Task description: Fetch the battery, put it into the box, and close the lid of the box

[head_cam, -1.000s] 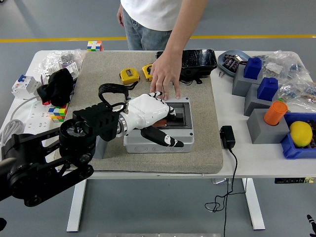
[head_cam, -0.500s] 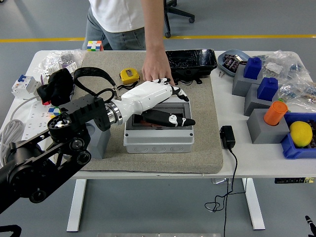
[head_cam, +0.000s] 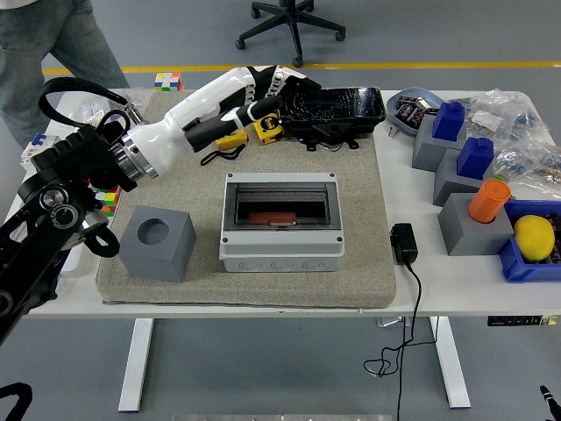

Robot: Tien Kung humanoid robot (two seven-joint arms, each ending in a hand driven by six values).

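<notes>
The robot's left hand (head_cam: 267, 88), white-shelled with black finger joints, is raised over the far part of the grey felt mat (head_cam: 368, 254), its fingers loosely extended and grasping nothing; it hangs above the two yellow tape measures (head_cam: 250, 132) and just beside the black plastic tray (head_cam: 342, 110). The grey rectangular plastic box (head_cam: 280, 224) sits in the middle of the mat, well apart from the hand, with its smoky transparent lid (head_cam: 280, 197) lying flat over the opening. Through the lid a reddish-brown flat battery (head_cam: 270, 217) shows inside the box. A grey cube block with a round hole in its top (head_cam: 158, 243) stands on the mat to the left of the box. On the white tabletop (head_cam: 412, 294) to the right of the mat lies a black power adapter (head_cam: 404, 242) with its cord hanging over the near edge, and farther right stand grey stepped blocks carrying blue caps (head_cam: 463, 140) and an orange cylinder (head_cam: 488, 199), next to a blue bin holding a yellow lemon (head_cam: 535, 237). A person in grey trousers (head_cam: 53, 35) stands at the far left corner, hands not visible
</notes>
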